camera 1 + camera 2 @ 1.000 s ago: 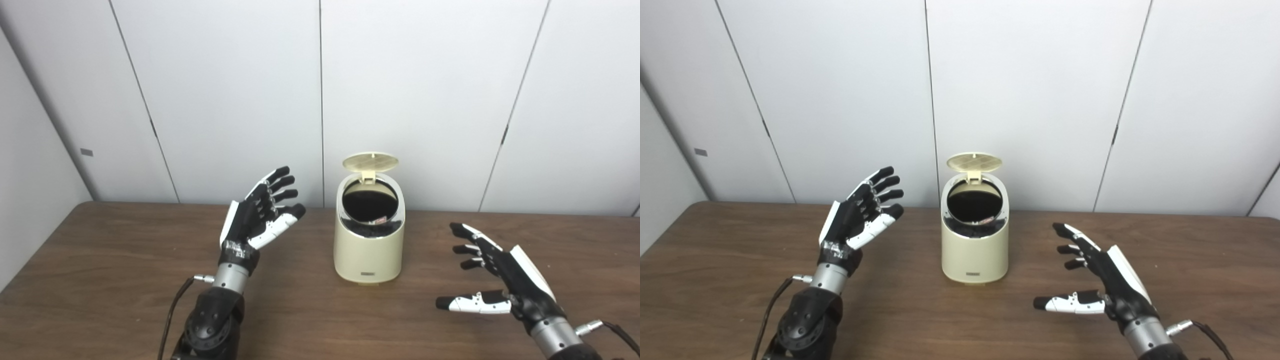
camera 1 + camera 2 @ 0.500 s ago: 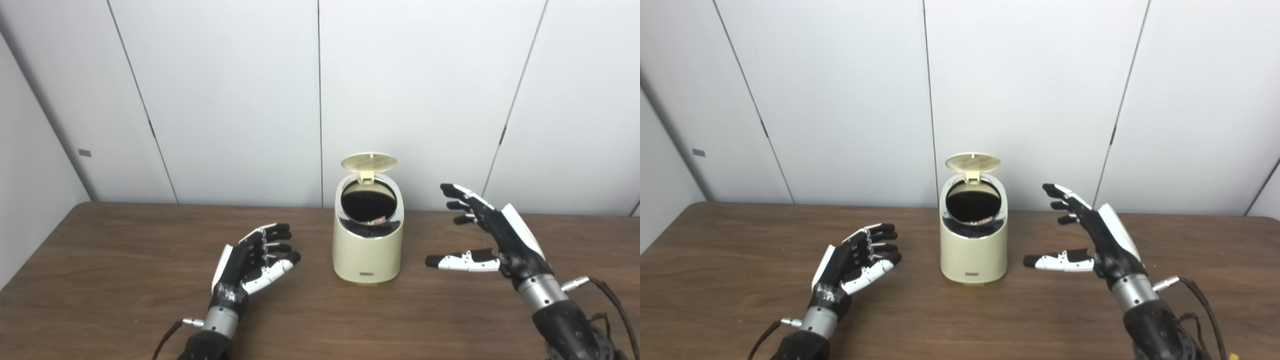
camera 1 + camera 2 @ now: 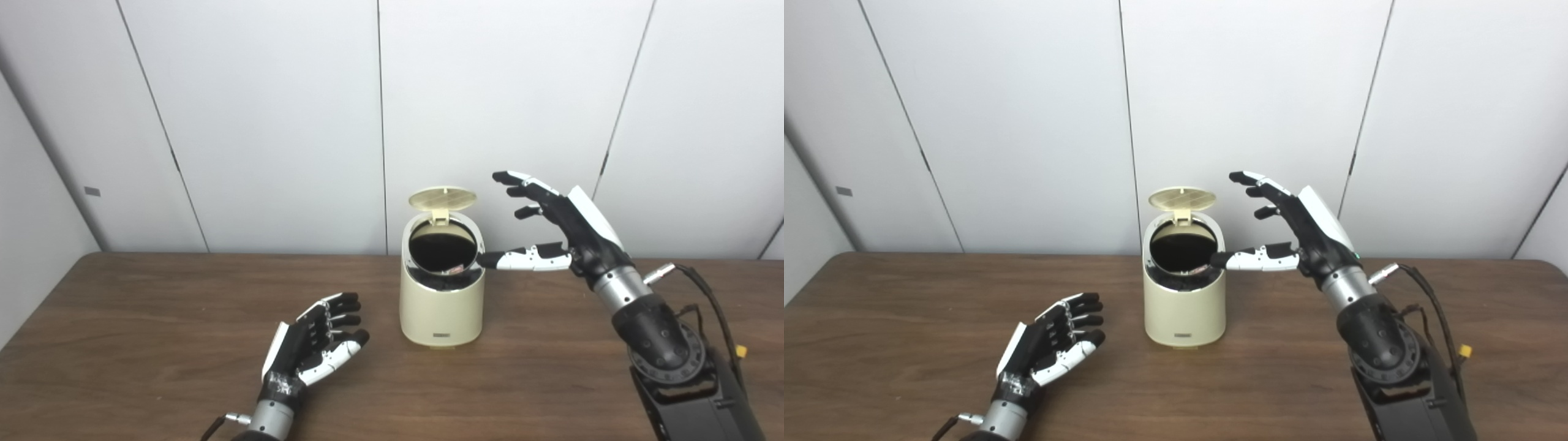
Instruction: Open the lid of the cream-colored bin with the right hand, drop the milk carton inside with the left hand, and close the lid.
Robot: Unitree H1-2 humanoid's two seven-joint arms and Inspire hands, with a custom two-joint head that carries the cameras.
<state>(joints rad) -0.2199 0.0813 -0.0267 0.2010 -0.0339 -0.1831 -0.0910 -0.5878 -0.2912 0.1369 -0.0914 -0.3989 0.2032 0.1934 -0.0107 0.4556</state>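
Note:
The cream-colored bin point(image 3: 441, 306) stands at the middle of the table with its round lid point(image 3: 442, 197) tipped up and open. Something small with red print lies inside its dark mouth point(image 3: 454, 268); I cannot tell what it is. My right hand point(image 3: 554, 226) is open and raised just right of the bin, its thumb by the rim, its fingers level with the lid. My left hand point(image 3: 315, 343) is open and empty, low over the table to the front left of the bin.
The brown wooden table point(image 3: 153, 318) runs the full width of the view. White wall panels point(image 3: 275, 122) stand close behind the bin. A black cable point(image 3: 710, 300) trails from my right wrist.
My right hand has risen and moved left, from low over the table to beside the bin's lid. My left hand has dropped and pulled back toward the front. The camera has shifted slightly.

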